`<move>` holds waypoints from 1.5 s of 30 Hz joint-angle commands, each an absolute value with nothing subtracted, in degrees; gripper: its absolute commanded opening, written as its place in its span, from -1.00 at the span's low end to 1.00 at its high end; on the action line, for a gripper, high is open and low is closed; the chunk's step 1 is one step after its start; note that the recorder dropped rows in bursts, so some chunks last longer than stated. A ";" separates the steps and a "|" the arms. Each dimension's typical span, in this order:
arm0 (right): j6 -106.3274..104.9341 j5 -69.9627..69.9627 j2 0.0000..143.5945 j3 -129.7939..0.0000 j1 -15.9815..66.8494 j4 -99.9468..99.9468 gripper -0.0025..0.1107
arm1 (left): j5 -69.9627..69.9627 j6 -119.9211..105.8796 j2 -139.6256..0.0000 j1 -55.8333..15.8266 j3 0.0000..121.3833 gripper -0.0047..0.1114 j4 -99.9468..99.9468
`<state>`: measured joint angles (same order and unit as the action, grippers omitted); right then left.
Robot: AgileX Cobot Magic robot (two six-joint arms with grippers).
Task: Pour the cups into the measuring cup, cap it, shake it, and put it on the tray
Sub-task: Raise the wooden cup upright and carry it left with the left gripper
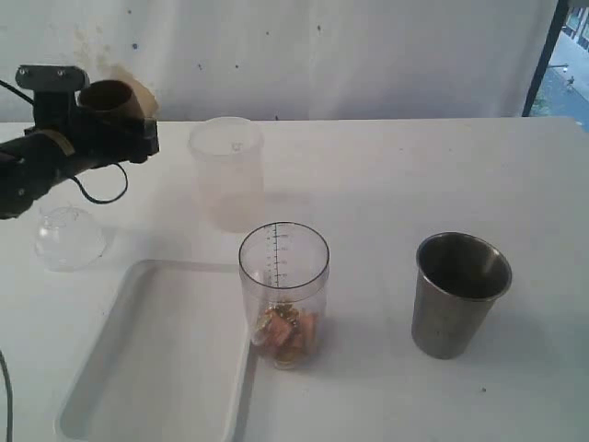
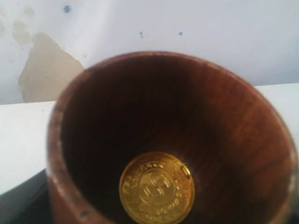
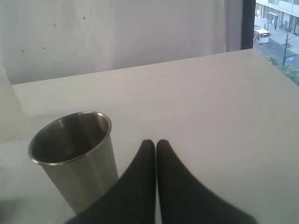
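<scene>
Brown wooden cup [image 1: 109, 95], roughly upright, gold coin [image 2: 156, 188] inside, pinched by left gripper [image 1: 120, 124] above table [image 1: 414, 184], far left. Outward: frosted cup [image 1: 226, 170]; measuring cup [image 1: 283, 276] holding small pieces [image 1: 287, 336], beside tray [image 1: 110, 368]; steel tumbler [image 1: 458, 295] near right gripper [image 3: 155, 148], pressed together.

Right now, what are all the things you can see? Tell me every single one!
wooden cup: one, brown, held up at the back left
coin: one, gold, inside the wooden cup
frosted cup: one, milky, back middle
measuring cup: one, clear, middle, just right of the tray; brown and gold bits at its bottom, too jumbled to count
steel tumbler: one, silver, on the right
domed lid: one, clear, left, behind the tray
tray: one, white, front left
table: one, white, under it all
left fingers: black, gripping the wooden cup
right fingers: black, closed together, near the steel tumbler
</scene>
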<state>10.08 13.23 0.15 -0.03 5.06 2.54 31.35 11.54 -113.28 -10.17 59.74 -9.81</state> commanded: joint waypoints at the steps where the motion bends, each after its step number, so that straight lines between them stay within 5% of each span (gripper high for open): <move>1: 10.30 12.72 0.00 0.00 5.08 2.81 -0.96 | 36.57 11.17 -117.82 -9.75 60.01 -0.92 -5.27; 19: 10.30 12.72 0.00 0.00 5.08 2.81 -0.96 | 41.48 10.29 -124.67 -7.67 60.01 -0.92 -10.67; 33: 10.30 12.72 0.00 0.00 5.08 2.81 -0.96 | 32.74 8.34 -124.67 -4.66 60.01 -0.92 -7.69; 45: 10.30 12.72 0.00 0.00 5.08 2.81 -0.96 | 41.98 20.18 -124.67 -4.67 57.13 -0.92 -19.23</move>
